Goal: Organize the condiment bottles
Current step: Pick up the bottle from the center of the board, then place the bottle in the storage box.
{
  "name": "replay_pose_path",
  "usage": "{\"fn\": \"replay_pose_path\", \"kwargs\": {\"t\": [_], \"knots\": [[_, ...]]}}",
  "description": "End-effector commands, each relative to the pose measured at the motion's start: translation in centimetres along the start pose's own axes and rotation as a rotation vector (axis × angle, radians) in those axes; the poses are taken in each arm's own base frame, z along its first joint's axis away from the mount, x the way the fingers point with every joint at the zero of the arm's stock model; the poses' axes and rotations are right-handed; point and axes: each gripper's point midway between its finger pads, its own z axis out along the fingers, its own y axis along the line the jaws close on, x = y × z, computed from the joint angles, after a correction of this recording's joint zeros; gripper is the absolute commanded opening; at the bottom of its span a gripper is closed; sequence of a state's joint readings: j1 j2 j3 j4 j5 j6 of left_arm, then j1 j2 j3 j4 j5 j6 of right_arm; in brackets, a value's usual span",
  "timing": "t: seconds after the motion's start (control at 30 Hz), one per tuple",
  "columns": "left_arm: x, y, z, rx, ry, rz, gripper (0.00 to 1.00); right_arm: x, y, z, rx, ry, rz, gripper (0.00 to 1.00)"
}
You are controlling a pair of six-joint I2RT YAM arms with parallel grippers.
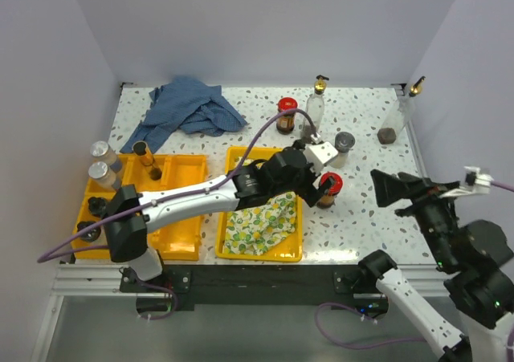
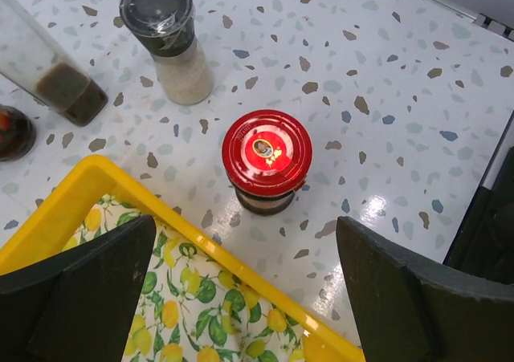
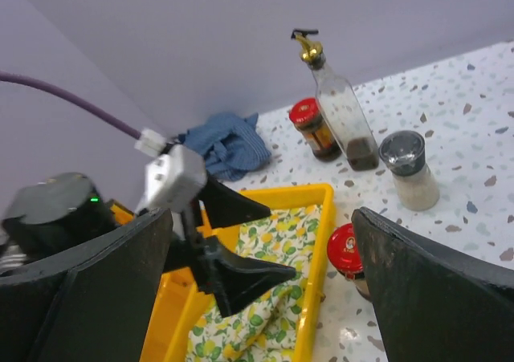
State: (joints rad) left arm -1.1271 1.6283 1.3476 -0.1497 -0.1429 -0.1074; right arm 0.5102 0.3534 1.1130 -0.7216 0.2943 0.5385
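Speckled white table [image 1: 361,109] with pale walls [image 1: 241,25] round it, and little jars stand all over it. One red-lidded jar [image 2: 267,152] stands upright on the bare table, just beside the rim of the yellow tray [image 2: 88,177] that holds the lemon cloth [image 2: 201,314]. The left pincer [image 3: 255,237] hangs over that jar with its jaws wide open and nothing in them. The right pincer [image 1: 384,189] is open and empty too, off to the right of the jar.

What could go wrong, I think: the jar is so close to the tray that one jaw may land on the yellow rim on the way down. Then the jar could get knocked and tip or roll. A grey-capped shaker [image 2: 165,33] and a glass bottle [image 2: 56,73] stand near, behind the jar, so a push that way could knock them over too. The two arms are near each other and might bump.

Room to move looks best on the bare patch to the right of the jar. A corner bottle [image 1: 397,121] stands close to the table's right edge by the wall, so there is little room there.
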Motion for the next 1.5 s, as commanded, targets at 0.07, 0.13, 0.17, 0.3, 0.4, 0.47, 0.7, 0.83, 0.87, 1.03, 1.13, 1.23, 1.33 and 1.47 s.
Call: {"fn": "replay_pose_path", "kwargs": {"t": [0.07,0.13,0.17,0.3,0.4,0.47,0.7,0.83,0.87,1.03,1.13,1.23,1.33,1.47], "knots": [[-2.0,-1.3,4.1,-0.003,-0.032,0.054,1.00,-4.0,-1.6,-5.1,0.002,-0.195,0.042,0.99],[-1.4,-1.4,5.1,-0.006,-0.004,0.064,0.99,-4.7,-2.3,-6.0,0.024,-0.238,0.050,0.99],[-1.1,-1.4,6.2,-0.013,0.008,0.071,0.99,-5.1,-2.6,-6.7,0.020,-0.261,0.052,0.99],[0.2,-1.9,8.3,0.001,0.054,0.088,0.95,-5.7,-3.3,-7.6,0.045,-0.292,0.034,0.99],[1.4,-2.2,9.5,0.010,0.087,0.094,0.94,-5.8,-3.6,-7.8,0.062,-0.290,0.016,0.99],[2.3,-1.8,10.1,-0.014,0.104,0.100,0.93,-5.9,-3.7,-7.8,0.068,-0.287,0.005,0.99],[3.7,-1.5,11.3,-0.030,0.134,0.128,0.77,-5.5,-3.9,-7.2,0.082,-0.280,-0.019,0.99],[3.0,-1.3,11.1,-0.042,0.118,0.130,0.44,-5.2,-3.8,-6.8,0.078,-0.271,-0.023,0.99],[2.8,-1.2,11.0,-0.047,0.114,0.127,0.33,-5.0,-3.9,-6.6,0.081,-0.266,-0.026,0.99],[0.0,0.2,8.9,-0.136,0.056,0.068,0.00,-4.6,-3.7,-6.2,0.082,-0.242,-0.037,0.99],[-2.6,1.5,6.4,-0.204,-0.028,0.014,0.00,-4.4,-3.6,-6.1,0.076,-0.230,-0.027,0.99],[-5.1,3.9,2.8,-0.334,-0.156,-0.118,0.00,-4.0,-3.4,-5.7,0.071,-0.209,-0.023,0.99],[-6.7,6.4,-0.7,-0.453,-0.216,-0.201,0.00,-3.5,-3.2,-5.4,0.065,-0.186,-0.016,0.99],[-6.1,10.3,-4.1,-0.635,-0.146,-0.257,0.00,-2.9,-3.0,-5.0,0.061,-0.160,-0.009,0.99]]}}
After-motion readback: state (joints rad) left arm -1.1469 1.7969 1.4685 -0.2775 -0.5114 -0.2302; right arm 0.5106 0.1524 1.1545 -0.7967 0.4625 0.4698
